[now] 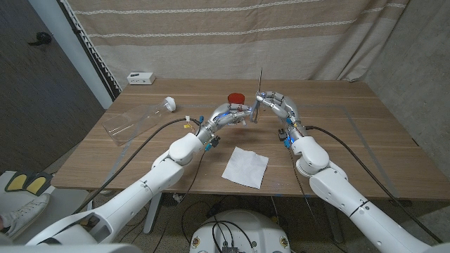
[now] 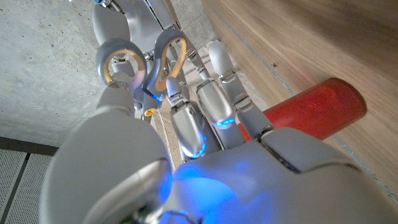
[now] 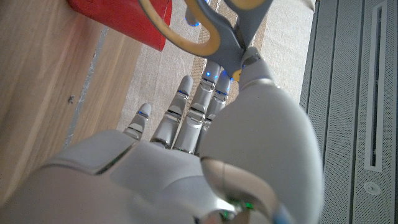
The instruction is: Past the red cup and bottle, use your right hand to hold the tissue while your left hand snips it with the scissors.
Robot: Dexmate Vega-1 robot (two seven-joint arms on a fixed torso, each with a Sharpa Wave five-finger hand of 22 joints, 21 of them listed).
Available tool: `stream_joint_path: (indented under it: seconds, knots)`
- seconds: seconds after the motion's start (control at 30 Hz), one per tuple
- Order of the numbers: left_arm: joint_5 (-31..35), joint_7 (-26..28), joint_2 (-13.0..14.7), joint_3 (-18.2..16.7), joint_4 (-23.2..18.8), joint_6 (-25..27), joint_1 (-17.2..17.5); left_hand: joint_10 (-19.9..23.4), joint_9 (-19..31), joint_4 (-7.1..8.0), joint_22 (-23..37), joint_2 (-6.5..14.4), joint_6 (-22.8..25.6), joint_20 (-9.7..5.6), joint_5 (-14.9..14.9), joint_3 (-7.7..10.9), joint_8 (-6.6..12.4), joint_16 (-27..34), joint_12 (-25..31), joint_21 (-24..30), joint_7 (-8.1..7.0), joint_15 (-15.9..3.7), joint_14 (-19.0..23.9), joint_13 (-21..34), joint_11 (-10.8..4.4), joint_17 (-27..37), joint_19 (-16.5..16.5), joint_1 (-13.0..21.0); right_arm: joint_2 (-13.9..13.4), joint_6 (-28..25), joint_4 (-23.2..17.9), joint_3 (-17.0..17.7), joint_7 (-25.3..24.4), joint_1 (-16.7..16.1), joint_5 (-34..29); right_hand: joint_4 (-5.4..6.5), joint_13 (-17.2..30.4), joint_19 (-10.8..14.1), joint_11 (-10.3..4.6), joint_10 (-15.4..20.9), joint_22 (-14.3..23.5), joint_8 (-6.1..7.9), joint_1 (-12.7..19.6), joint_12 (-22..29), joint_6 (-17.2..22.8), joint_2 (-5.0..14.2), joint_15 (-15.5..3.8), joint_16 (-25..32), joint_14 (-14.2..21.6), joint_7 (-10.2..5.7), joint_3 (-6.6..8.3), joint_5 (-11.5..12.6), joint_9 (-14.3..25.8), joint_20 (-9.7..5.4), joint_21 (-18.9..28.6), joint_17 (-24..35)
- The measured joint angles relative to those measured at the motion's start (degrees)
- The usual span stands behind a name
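The right robot hand (image 1: 275, 102) is raised over the far middle of the table (image 1: 337, 133) and grips the scissors (image 1: 260, 95), which stand upright with the blades pointing up and the grey, yellow-lined handles low beside its fingers; the right wrist view shows those handle loops (image 3: 205, 28) pressed against the thumb. The left robot hand (image 1: 228, 116) reaches in from the other side, its fingers (image 2: 214, 93) stretched toward the handles and lying right at the loops (image 2: 143, 62); whether it has closed on them cannot be told, since the left wrist view shows fingers extended next to the loops rather than wrapped through them. Just behind the two robot hands stands the red cup (image 1: 237, 98), which appears in the left wrist view close beside the left fingers (image 2: 317, 115). The tissue (image 1: 246, 166) lies flat and untouched on the table nearer the robot, between the two forearms and well apart from both hands. Off to the left lies a clear bottle (image 1: 137, 121) on its side, its white cap pointing toward the middle. A small white box (image 1: 140, 78) sits at the far left corner.
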Motion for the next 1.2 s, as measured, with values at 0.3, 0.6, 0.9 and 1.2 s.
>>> stream_joint_path:
  seconds: [0.3,0.6,0.9,1.2]
  knots:
    - [2.49,3.34,-0.34,-0.38,-0.56,-1.04,1.2,0.0,0.01,0.0,-0.19,-0.23,-0.1,0.18,-0.21,0.0,-0.01,-0.52,0.0,0.0,-0.1,0.0,-0.43,0.0,0.0,-0.33,-0.15,0.23,0.81,0.05,-0.07,-0.04,-1.13,-0.15,-0.31,0.0,-0.01,0.31,0.0,0.0,0.0,-0.01,0.0,-0.04,0.0,0.0,0.0,0.0,0.0,0.0,-0.01,0.14,0.0,-0.3,-0.44,-0.01]
    - [4.97,6.8,-0.68,-0.85,-1.08,-1.74,2.23,0.01,0.01,0.25,-0.64,-0.23,1.19,0.18,-0.21,0.25,0.24,-0.88,0.0,0.89,0.54,0.0,-0.43,-0.01,0.01,-0.21,-0.15,0.23,1.69,0.12,-0.13,-0.49,-2.75,-0.15,-1.88,0.0,-0.09,0.31,0.0,0.0,0.0,-0.2,0.0,-0.05,0.0,0.0,-0.1,0.0,-0.1,0.0,-0.17,0.14,0.15,-0.3,-0.87,-0.01]
    - [4.47,7.11,-0.94,-1.08,-1.09,-1.84,2.52,0.1,0.01,0.25,-0.65,0.07,1.9,0.18,-0.21,0.24,0.24,-0.49,-0.01,0.89,0.62,-0.21,-0.21,-0.01,0.1,-0.17,-0.14,0.98,2.07,0.14,0.01,-0.73,-3.1,0.13,-2.4,0.0,-0.3,0.3,0.1,0.11,0.01,-0.22,0.0,-0.24,0.0,0.0,-0.1,0.01,-0.73,-0.01,-0.18,0.13,0.2,-0.29,-1.31,0.27]
    - [1.97,5.98,-1.01,-1.16,-1.12,-0.83,2.58,0.21,0.02,0.25,-0.92,0.3,4.0,0.18,-0.21,0.24,0.84,-0.49,-0.01,1.33,1.28,-0.21,-0.21,-0.01,0.21,-0.17,-0.14,1.2,2.19,-0.04,0.04,-0.82,-3.11,0.26,-2.42,-0.01,-0.3,-0.65,0.29,0.31,0.01,-0.23,0.0,-0.28,0.31,0.0,-0.1,0.04,-0.72,0.3,-0.33,0.42,0.2,-3.56,-3.15,0.26]
